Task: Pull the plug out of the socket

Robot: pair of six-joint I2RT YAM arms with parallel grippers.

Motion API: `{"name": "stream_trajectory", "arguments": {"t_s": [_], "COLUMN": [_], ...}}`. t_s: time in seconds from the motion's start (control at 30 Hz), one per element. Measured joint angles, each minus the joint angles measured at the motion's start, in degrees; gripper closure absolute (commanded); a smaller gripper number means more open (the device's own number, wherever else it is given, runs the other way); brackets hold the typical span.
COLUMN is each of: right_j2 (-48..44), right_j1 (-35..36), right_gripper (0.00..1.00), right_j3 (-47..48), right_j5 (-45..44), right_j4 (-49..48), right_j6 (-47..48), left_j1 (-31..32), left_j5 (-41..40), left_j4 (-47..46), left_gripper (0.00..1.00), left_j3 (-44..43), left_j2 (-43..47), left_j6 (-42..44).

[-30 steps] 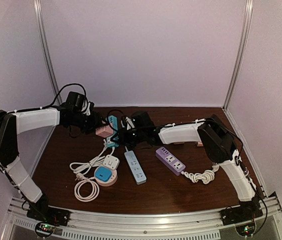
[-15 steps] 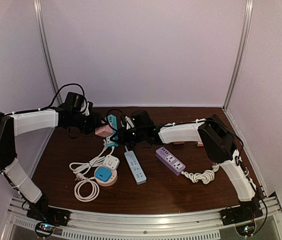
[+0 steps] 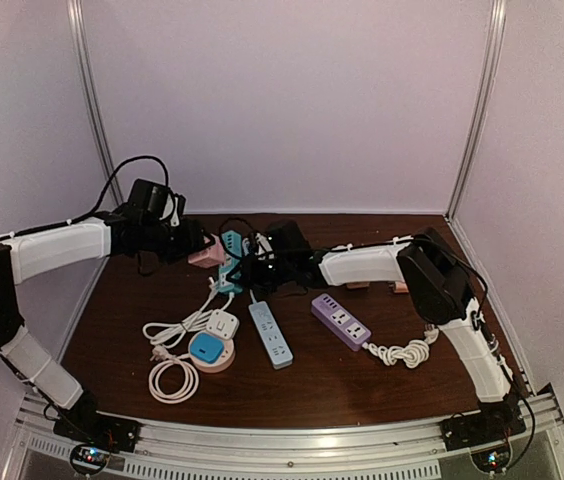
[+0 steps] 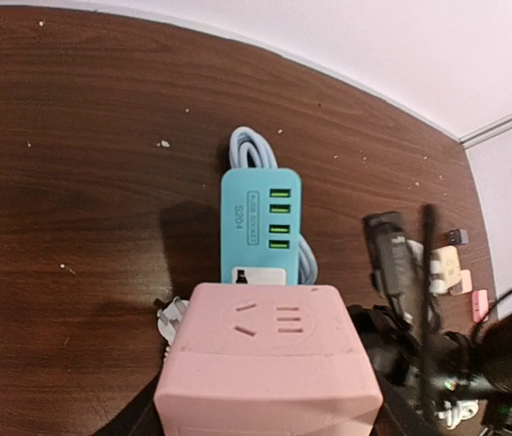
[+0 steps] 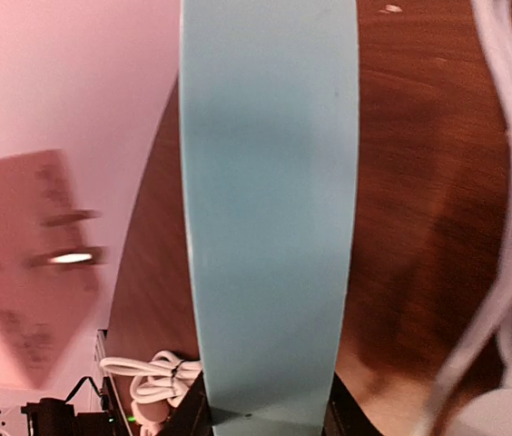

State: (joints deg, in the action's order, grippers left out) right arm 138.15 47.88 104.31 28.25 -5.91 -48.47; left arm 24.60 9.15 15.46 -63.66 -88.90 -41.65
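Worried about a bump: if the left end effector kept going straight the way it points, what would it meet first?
Probably the teal power strip, lying just beyond the pink cube adapter that the left end effector holds. Height is unclear, so it might pass above it.

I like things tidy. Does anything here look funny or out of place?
The pink cube socket is up in the air, held in the left gripper, near the teal strip. Nothing looks broken or spilled.

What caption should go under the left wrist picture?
A pink cube socket up close, with a teal power strip behind it.
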Motion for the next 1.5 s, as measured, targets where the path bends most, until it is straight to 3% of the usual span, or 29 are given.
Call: {"name": "stream_trajectory", "arguments": {"t_s": [0.33, 0.53, 0.87, 1.13, 1.5], "right_j2": [0.79, 0.79, 1.51, 1.51, -1.49], "right_j1": [-4.31, -4.31, -3.54, -3.13, -2.93], "right_gripper": [0.9, 0.68, 0.43, 0.37, 0.2], "right_j3": [-1.73, -1.2, 4.33, 5.79, 2.86], "right_j5": [-2.49, -2.12, -1.51, -3.65, -8.11], "right_j4": [3.48, 4.22, 12.22, 15.98, 18.91], "right_j6": [-2.69, -2.05, 1.31, 4.74, 9.42], "left_j1": [-1.7, -2.47, -4.28, -5.7, -8.59], "left_j5": [3.43, 4.31, 4.87, 4.85, 3.87], "left_j4": [0.28, 1.92, 3.43, 4.57, 7.52], "left_gripper": [0.71, 0.72, 0.72, 0.72, 0.71], "left_j3": [-0.87, -1.73, -1.73, -1.6, -0.15], "left_j2": [3.96, 3.96, 3.93, 3.85, 3.54], "left_j6": [-0.52, -0.52, -0.52, -0.5, 0.07]}}
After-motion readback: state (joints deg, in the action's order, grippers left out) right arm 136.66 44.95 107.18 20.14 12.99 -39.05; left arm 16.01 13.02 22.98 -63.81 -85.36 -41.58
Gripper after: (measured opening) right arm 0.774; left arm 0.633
